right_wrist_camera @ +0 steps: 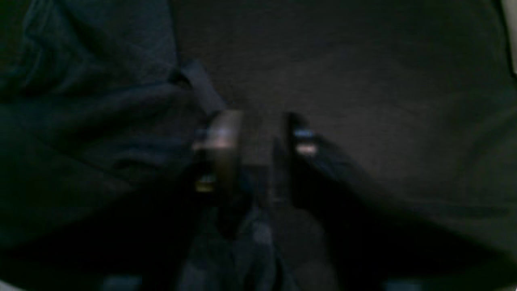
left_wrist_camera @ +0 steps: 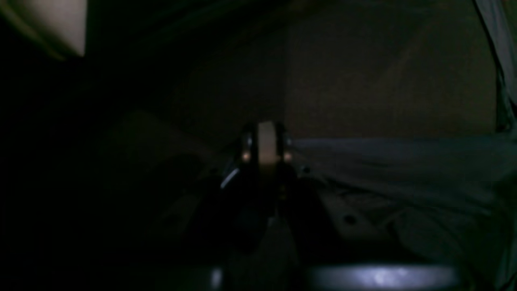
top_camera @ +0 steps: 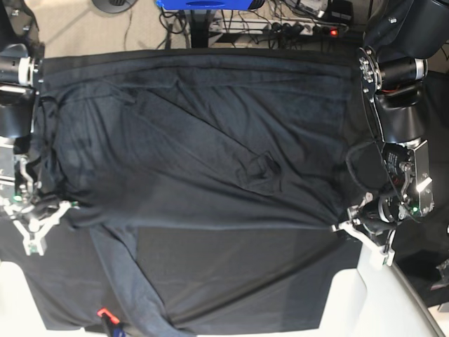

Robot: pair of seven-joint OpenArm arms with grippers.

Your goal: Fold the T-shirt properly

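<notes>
T-shirt (top_camera: 203,147) whole in base, wrist views murky

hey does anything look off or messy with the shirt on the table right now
Yes. The T-shirt is not flat: a puckered fold sits near its middle, and one strip trails toward the table's near edge.

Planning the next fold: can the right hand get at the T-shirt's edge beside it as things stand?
Probably yes. The right hand sits at the T-shirt edge over the black tablecloth, its fingers apart, with shirt fabric right beside them and nothing between.
</notes>
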